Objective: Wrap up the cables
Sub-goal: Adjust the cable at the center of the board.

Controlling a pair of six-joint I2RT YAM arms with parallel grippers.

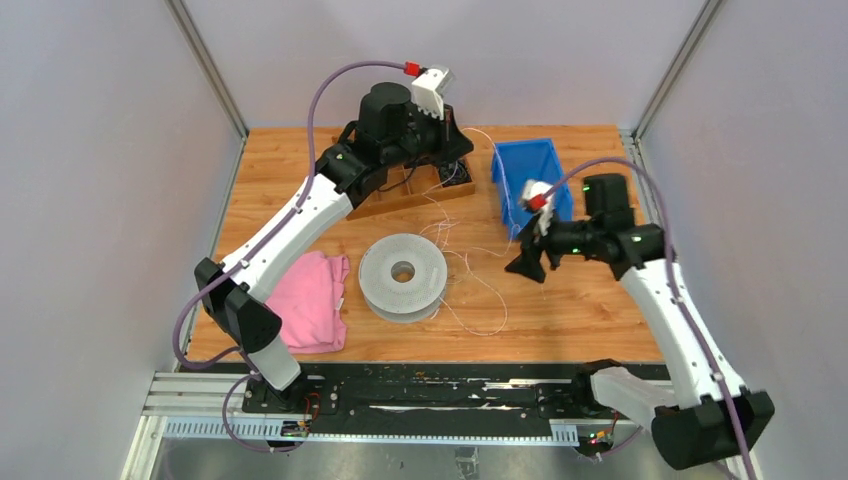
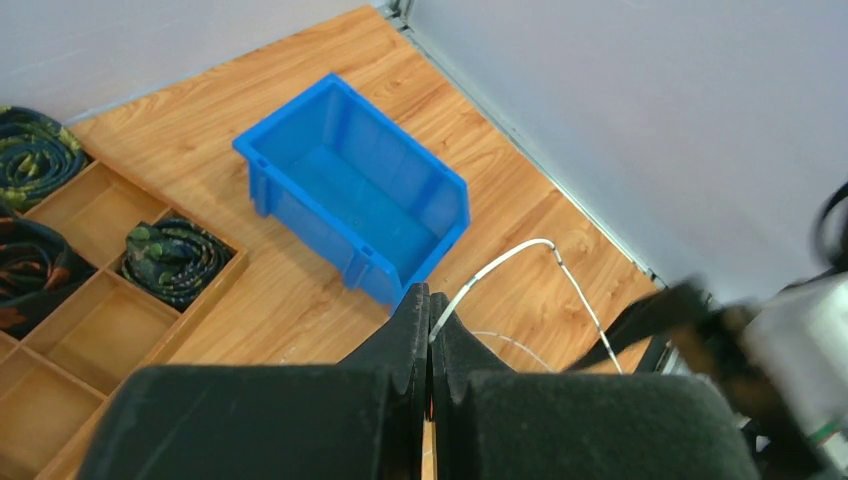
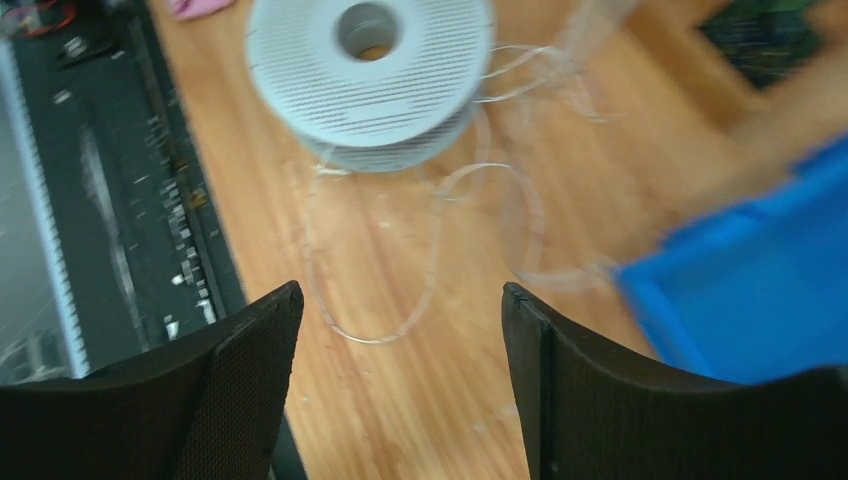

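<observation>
The cable is a very thin white wire lying in loose loops [image 1: 478, 292] on the wood beside a grey spool [image 1: 402, 277]. My left gripper [image 1: 455, 160] is at the back of the table, over the wooden tray. It is shut [image 2: 430, 305] on one end of the cable [image 2: 500, 262], which arcs away to the right. My right gripper [image 1: 527, 266] hovers near the blue bin, open [image 3: 400, 300] with nothing between its fingers. Below it lie a cable loop [image 3: 432, 262] and the spool [image 3: 370, 70].
A blue bin [image 1: 530, 180] [image 2: 350, 190] [image 3: 760, 290] stands at the back right. A wooden divided tray [image 1: 410, 197] [image 2: 100, 215] holds dark coiled bundles [image 2: 175, 258]. A pink cloth [image 1: 312, 300] lies front left. A black rail [image 1: 420, 392] runs along the near edge.
</observation>
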